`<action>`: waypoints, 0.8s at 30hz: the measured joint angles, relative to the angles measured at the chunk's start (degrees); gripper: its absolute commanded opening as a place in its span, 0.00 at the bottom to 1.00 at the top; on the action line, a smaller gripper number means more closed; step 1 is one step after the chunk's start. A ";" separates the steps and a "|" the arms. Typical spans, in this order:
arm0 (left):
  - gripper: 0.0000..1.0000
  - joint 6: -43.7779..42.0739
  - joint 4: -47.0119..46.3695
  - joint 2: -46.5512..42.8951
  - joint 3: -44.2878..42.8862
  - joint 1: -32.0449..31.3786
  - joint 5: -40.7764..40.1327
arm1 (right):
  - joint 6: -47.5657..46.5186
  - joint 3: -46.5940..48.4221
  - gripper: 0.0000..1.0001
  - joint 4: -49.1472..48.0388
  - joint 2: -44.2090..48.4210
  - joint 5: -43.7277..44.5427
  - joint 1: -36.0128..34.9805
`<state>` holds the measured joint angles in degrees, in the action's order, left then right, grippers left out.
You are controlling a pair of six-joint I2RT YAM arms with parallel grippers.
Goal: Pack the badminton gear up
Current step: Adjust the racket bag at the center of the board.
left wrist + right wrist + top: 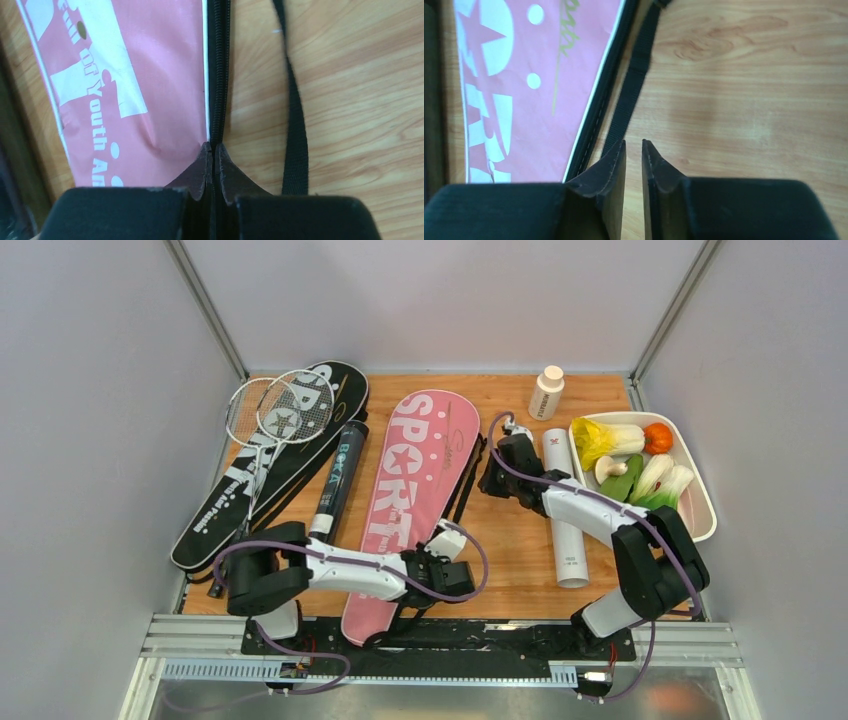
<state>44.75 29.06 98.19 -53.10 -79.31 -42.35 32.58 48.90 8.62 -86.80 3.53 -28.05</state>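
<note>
The pink SPORT bag [415,480] lies lengthwise in the middle of the table. My left gripper [455,545] is at its lower right edge. In the left wrist view this gripper [213,147] is shut on the bag's black zipper edge [219,70], with the black strap [295,125] lying to the right. My right gripper [495,475] is further up that edge. Its jaws [634,145] stand slightly apart over bare wood, next to the strap [634,80], holding nothing. Two thin rackets [280,415] rest on the black bag [235,515] at the left. A black tube [338,480] and a white tube [565,510] lie on the table.
A small white bottle [546,392] stands at the back. A white tray [706,510] of toy vegetables sits at the right, close to my right arm. Grey walls close in the table on the left, right and back.
</note>
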 measured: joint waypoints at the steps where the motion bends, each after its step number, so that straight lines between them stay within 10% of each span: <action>1: 0.00 0.07 0.92 -1.31 0.61 0.39 0.50 | -0.31 0.48 0.25 -0.22 -0.04 -0.33 0.02; 11: 0.00 -0.28 4.85 -19.56 4.31 5.49 5.05 | 8.61 -2.29 0.62 -14.64 -1.11 -13.62 -1.09; 22: 0.00 -1.62 1.84 -21.90 7.72 7.48 6.99 | 22.21 -3.87 0.62 -25.27 -14.29 -16.59 -8.59; 24: 0.00 -1.64 1.42 -21.94 8.09 7.48 7.26 | 23.43 -3.82 0.48 -26.05 -14.88 -15.63 -9.60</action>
<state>43.11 30.48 76.25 -45.01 -71.83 -35.09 56.01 45.08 -17.43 -101.69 -12.10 -37.65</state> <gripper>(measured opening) 0.008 0.620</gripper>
